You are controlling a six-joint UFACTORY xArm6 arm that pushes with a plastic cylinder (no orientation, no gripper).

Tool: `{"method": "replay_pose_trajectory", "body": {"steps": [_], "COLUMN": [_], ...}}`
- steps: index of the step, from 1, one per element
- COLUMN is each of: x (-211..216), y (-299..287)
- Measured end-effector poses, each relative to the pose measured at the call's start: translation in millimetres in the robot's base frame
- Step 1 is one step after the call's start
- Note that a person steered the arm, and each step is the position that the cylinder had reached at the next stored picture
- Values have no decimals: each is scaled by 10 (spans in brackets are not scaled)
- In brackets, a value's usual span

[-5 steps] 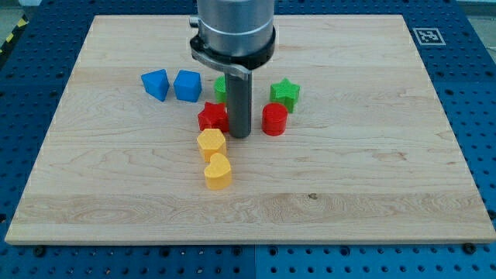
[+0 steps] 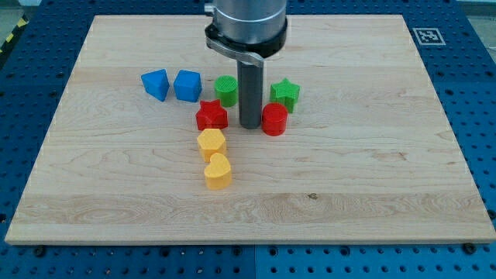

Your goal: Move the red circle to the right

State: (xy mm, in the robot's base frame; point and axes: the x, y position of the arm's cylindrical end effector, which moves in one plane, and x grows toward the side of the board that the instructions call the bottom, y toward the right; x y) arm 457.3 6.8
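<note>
Just right of my tip (image 2: 249,125) sits the red circle (image 2: 274,119), touching.

Readable text, labels, brands, numbers: none legible anywhere in the camera view.

Signs: one square black-and-white fiducial marker (image 2: 428,36), printed or stuck flat on the table (image 2: 372,178) at its corner toward the view's top right; its pattern carries no letters or digits that can be made out.

Blocks and rod: unmarked, no lettering visible.
</note>
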Motion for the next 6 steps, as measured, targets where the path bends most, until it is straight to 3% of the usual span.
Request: {"method": "replay_pose_trajectory", "body": {"steps": [3, 6], "x": [72, 305], "y": [668, 778]}}
